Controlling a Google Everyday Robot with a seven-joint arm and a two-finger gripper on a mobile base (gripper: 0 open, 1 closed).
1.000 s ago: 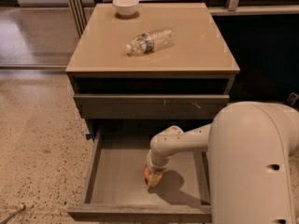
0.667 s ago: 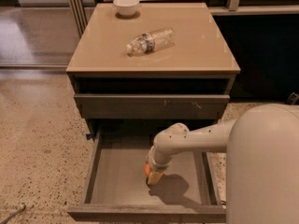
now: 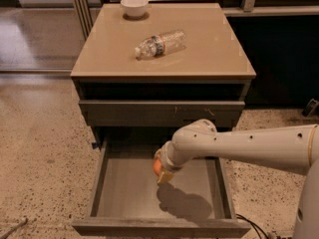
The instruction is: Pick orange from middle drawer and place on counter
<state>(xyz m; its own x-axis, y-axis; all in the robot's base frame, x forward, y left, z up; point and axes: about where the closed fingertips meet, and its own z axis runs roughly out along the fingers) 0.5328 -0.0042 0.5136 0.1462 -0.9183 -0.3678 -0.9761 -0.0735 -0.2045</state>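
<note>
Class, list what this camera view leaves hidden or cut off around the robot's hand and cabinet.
Small round orange fruit: mostly covered by the hand over the open grey-brown middle drawer.
White arm: cut off by the right edge.
Recess under the glossy tan counter: lost in shadow.
Label on the clear plastic bottle: too small to read.

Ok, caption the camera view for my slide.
White arm's two-finger gripper holds the small round orange above the open dark grey middle drawer, below the glossy tan counter.
</note>
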